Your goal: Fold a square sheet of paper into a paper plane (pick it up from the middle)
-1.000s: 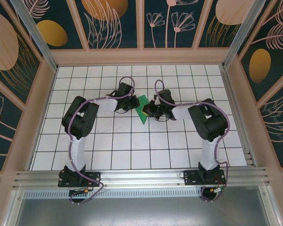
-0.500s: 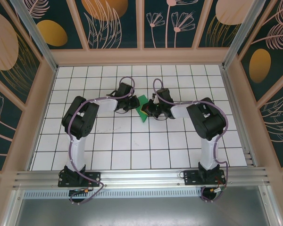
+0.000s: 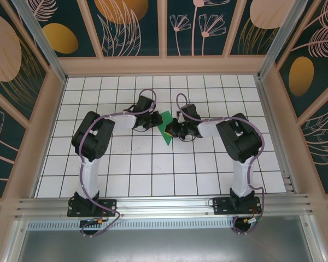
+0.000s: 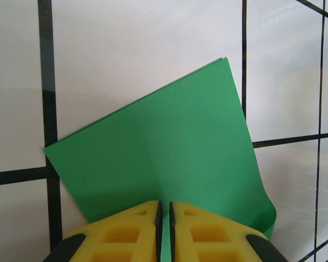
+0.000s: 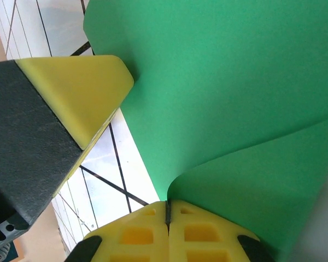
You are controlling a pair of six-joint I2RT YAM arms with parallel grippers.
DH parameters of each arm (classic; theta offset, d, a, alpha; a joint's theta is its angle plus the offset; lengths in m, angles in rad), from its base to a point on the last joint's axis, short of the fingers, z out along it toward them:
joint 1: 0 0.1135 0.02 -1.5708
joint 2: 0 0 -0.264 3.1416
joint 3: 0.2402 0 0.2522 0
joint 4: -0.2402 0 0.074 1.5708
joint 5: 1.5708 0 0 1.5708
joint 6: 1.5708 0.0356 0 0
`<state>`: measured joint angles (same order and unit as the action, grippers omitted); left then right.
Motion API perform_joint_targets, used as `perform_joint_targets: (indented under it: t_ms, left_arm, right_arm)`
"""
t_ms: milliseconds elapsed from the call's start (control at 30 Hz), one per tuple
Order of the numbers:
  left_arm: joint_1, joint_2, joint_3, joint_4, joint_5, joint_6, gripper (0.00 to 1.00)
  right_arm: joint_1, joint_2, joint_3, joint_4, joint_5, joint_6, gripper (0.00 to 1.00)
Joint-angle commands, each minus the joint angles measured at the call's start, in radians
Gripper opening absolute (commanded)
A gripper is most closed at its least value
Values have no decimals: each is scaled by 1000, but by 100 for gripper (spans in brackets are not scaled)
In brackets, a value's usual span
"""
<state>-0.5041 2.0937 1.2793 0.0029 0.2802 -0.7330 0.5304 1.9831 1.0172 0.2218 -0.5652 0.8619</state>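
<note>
Here, paper (image 4: 164, 153) nipped, R pincer (image 5: 167, 212)

Square sheet of paper (image 3: 165, 126): bright green, folded to a double layer, turned diagonally. Lies mid-table (image 3: 153, 164), slightly toward the far side. Right edge curls upward.
</note>
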Motion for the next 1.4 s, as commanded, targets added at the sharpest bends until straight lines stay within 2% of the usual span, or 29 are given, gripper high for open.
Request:
perform_joint_targets:
  t_ms: [0,1367]
  left_arm:
    - [0,29,9,-28,19,18,16]
    - [-1,42,11,-21,51,26,16]
  right_arm:
    - [6,0,7,-30,15,-35,6]
    - [8,32,31,-23,-21,-139,6]
